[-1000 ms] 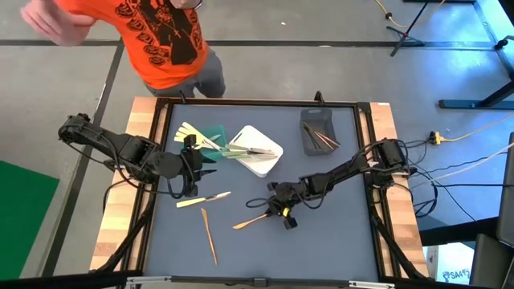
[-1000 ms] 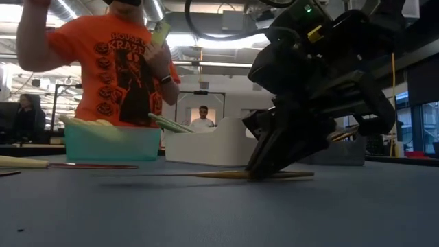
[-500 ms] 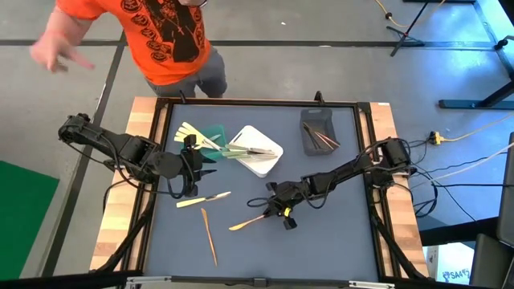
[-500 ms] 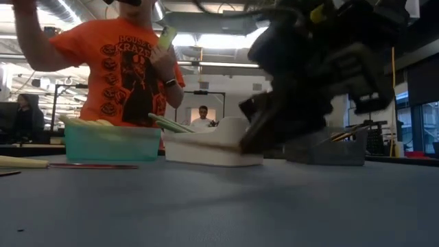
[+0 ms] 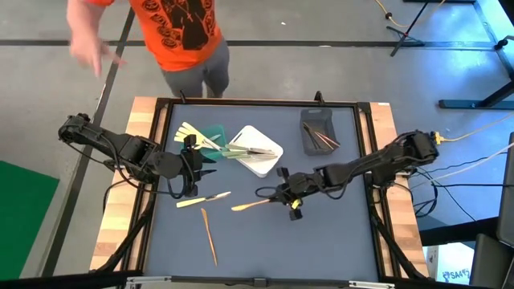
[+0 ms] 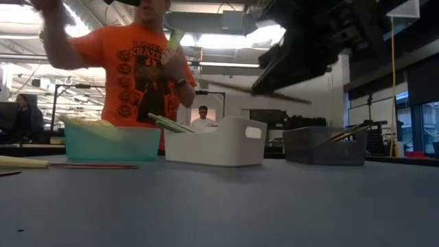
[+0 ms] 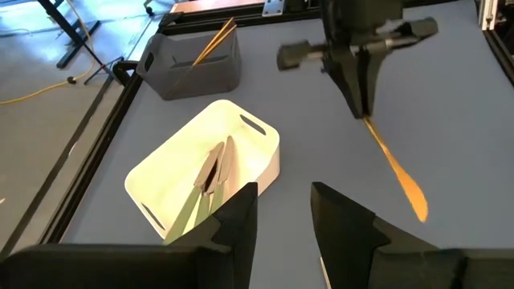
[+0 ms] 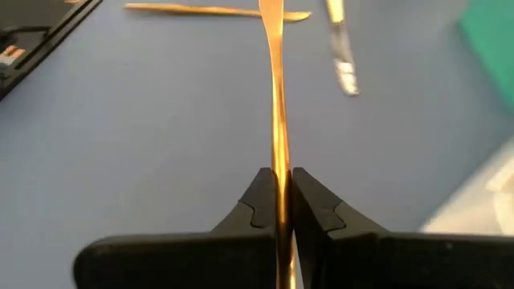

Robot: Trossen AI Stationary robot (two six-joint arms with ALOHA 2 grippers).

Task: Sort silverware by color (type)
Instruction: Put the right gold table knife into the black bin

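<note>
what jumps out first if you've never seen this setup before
The right pincer near the table's middle, shut on an orange-brown utensil held clear of the mat. Behind it sit a green bin, a white bin and a grey bin, each holding utensils. A person in an orange shirt stands at the far edge.

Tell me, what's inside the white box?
The white box holds a few utensils, light green and greyish, lying lengthwise. One end sticks out past the rim toward the green container. The box's far inner corners are in view.
</note>
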